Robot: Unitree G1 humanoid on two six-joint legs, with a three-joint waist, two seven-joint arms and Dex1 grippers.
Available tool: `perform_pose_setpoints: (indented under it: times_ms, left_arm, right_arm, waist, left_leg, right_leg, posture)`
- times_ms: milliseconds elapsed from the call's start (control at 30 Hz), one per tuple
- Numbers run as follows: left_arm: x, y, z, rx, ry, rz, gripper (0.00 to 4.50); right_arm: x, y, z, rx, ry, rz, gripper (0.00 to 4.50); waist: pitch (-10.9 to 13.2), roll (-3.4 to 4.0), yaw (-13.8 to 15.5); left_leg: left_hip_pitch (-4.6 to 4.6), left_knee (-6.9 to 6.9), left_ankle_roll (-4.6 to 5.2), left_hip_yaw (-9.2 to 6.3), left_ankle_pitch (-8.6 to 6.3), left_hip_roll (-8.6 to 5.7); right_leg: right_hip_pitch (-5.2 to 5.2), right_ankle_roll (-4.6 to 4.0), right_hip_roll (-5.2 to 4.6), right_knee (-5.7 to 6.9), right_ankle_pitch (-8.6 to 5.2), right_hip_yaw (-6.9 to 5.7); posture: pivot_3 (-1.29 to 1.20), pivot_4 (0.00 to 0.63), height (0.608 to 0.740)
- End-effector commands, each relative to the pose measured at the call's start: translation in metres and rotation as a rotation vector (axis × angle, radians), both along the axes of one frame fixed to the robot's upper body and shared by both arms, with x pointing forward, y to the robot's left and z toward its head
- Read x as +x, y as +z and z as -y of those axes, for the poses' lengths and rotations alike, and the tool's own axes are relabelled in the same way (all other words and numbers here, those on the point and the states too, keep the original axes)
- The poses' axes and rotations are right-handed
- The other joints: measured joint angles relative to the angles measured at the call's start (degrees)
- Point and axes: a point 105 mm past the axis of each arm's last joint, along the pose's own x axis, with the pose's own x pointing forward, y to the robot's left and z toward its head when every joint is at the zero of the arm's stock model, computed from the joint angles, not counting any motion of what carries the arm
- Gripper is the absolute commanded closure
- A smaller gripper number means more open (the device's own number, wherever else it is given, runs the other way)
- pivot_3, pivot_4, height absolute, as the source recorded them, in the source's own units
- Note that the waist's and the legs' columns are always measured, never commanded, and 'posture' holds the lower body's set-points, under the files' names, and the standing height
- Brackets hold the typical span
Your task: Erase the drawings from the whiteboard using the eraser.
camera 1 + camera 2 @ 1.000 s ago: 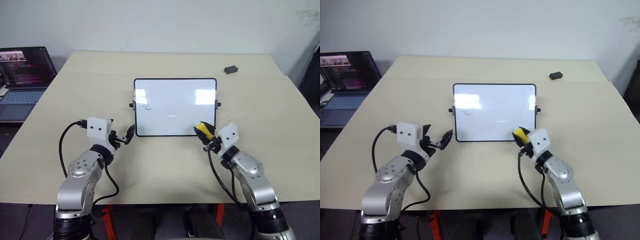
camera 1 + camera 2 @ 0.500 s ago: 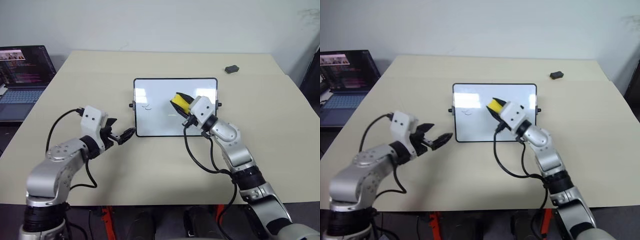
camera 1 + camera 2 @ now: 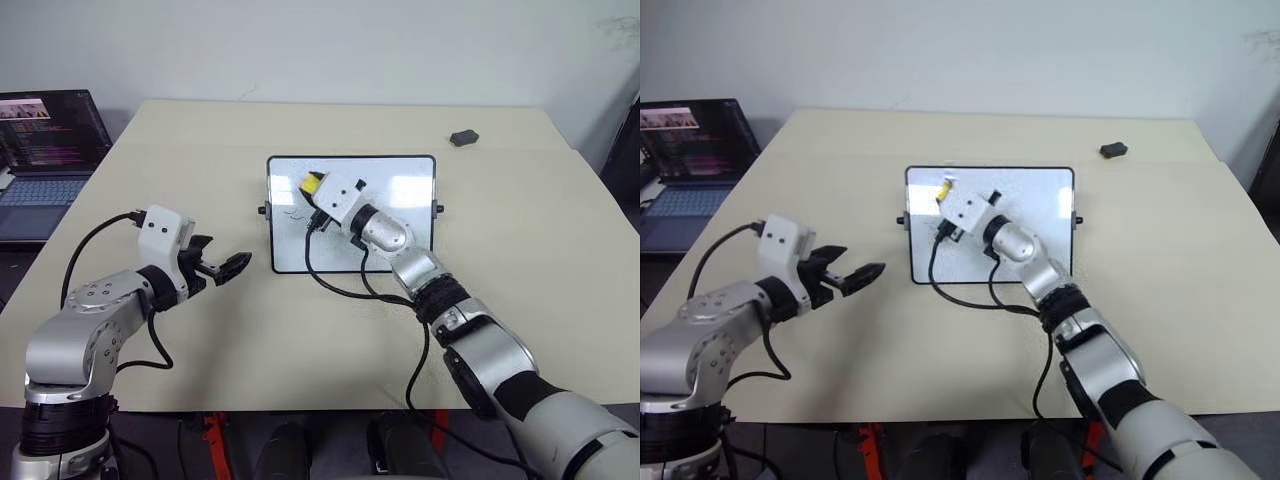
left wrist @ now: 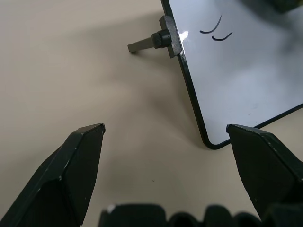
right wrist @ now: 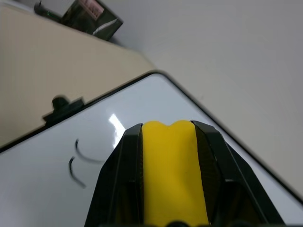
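The whiteboard (image 3: 400, 220) lies flat in the middle of the table, its black frame and side knobs in view. Two short black drawings (image 3: 293, 212) sit near its left edge and also show as drawings (image 4: 215, 30) in the left wrist view. My right gripper (image 3: 316, 190) is shut on the yellow eraser (image 3: 313, 182) and reaches over the board's upper left part, just right of and beyond those marks. From the right wrist, the eraser (image 5: 173, 170) sits between black fingers (image 5: 123, 175), marks (image 5: 80, 161) to the left of it. My left gripper (image 3: 235, 265) hangs open, left of the board's near-left corner.
An open laptop (image 3: 45, 150) stands off the table's left side. A small dark grey lump (image 3: 462, 138) lies at the far right of the table. A black cable (image 3: 340, 285) from my right arm loops over the board's near edge onto the table.
My right arm swung forward and left with the eraser, from the board's near-right corner to over its upper left. My left gripper drew back slightly left from the board's corner.
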Motion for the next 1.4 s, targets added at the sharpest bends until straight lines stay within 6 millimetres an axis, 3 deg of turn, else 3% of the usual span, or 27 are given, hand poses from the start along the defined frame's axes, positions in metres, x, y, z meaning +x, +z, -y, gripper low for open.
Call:
perform_pose_setpoints:
  times_ms: [33,267,367,467,600,700,800,933,1133,1400]
  left_arm:
    - [-0.002,0.010,0.007,0.021,-0.027,0.044,0.00]
    - [-0.001,0.011,0.008,0.023,-0.034,0.048,0.00]
    - [0.001,0.011,0.007,0.026,-0.032,0.050,0.00]
    - [0.002,0.009,0.002,0.034,-0.019,0.045,0.00]
    - [0.003,0.003,-0.010,0.058,0.026,0.034,0.00]
    - [0.003,0.000,-0.012,0.075,0.031,0.030,0.00]
    - [0.001,-0.002,-0.011,0.076,0.026,0.026,0.00]
    - [0.000,-0.003,-0.010,0.077,0.018,0.020,0.00]
    - [0.000,-0.004,-0.010,0.079,0.012,0.019,0.00]
    - [0.001,-0.003,-0.008,0.078,0.005,0.026,0.00]
  right_arm:
    - [-0.002,-0.003,-0.011,-0.050,0.024,0.008,3.36]
    - [-0.026,-0.062,-0.017,-0.239,0.160,-0.142,3.36]
    - [-0.033,-0.071,-0.014,-0.273,0.191,-0.149,3.36]
    - [-0.033,-0.045,-0.017,-0.184,0.195,-0.056,3.36]
    - [-0.034,0.017,-0.023,0.014,0.214,0.117,3.36]
    - [-0.033,0.039,-0.025,0.068,0.211,0.167,3.36]
    - [-0.019,0.051,-0.028,0.077,0.137,0.156,3.36]
    - [-0.006,0.035,-0.040,-0.002,0.069,0.059,3.36]
    - [-0.008,0.005,-0.050,-0.090,0.076,-0.040,3.36]
    - [-0.013,-0.059,-0.030,-0.218,0.068,-0.229,3.36]
  waist:
    - [0.00,0.00,-0.28]
    - [-0.03,-0.03,-0.76]
    - [-0.03,-0.03,-0.73]
    - [-0.02,-0.02,-0.65]
    - [-0.02,-0.01,-0.70]
    - [-0.02,-0.01,-0.83]
    - [-0.02,-0.01,-1.03]
    - [-0.02,-0.01,-0.89]
    - [-0.01,0.01,-0.84]
    - [-0.02,0.00,-0.80]
  left_leg:
    - [-0.17,0.04,0.00,0.03,0.01,0.00]
    - [-0.12,0.06,-0.02,0.00,0.01,0.01]
    - [-0.07,0.08,-0.01,-0.02,0.02,0.01]
    - [-0.06,0.11,-0.01,-0.04,0.05,0.01]
    - [-0.14,0.10,-0.03,-0.05,0.07,0.01]
    - [-0.40,0.08,-0.04,-0.06,0.06,0.02]
    - [-0.56,0.05,-0.05,0.00,0.06,0.05]
    - [-0.61,0.04,-0.05,0.01,0.05,0.05]
    - [-0.65,0.06,-0.05,0.00,0.05,0.03]
    - [-0.37,0.08,-0.04,-0.08,0.06,0.02]
  right_leg:
    - [-0.23,0.00,0.00,0.13,0.00,0.04]
    - [-0.21,-0.04,0.00,0.24,0.03,0.00]
    - [-0.17,-0.04,0.00,0.27,0.05,-0.02]
    - [-0.15,-0.06,0.01,0.29,0.08,-0.04]
    - [-0.23,-0.07,0.01,0.27,0.08,-0.05]
    - [-0.47,-0.07,0.01,0.22,0.08,-0.06]
    - [-0.67,-0.08,0.01,0.20,0.08,-0.03]
    - [-0.73,-0.09,0.00,0.20,0.07,-0.03]
    - [-0.73,-0.10,-0.02,0.20,0.07,-0.04]
    - [-0.45,-0.10,-0.02,0.26,0.08,-0.10]
  posture:
    - [0.00,0.150,0.740]
    - [0.00,0.150,0.740]
    - [0.00,0.150,0.740]
    - [0.00,0.150,0.740]
    - [0.00,0.150,0.740]
    - [0.00,0.150,0.740]
    - [0.00,0.150,0.740]
    - [0.00,0.150,0.740]
    - [0.00,0.150,0.740]
    - [0.00,0.150,0.740]
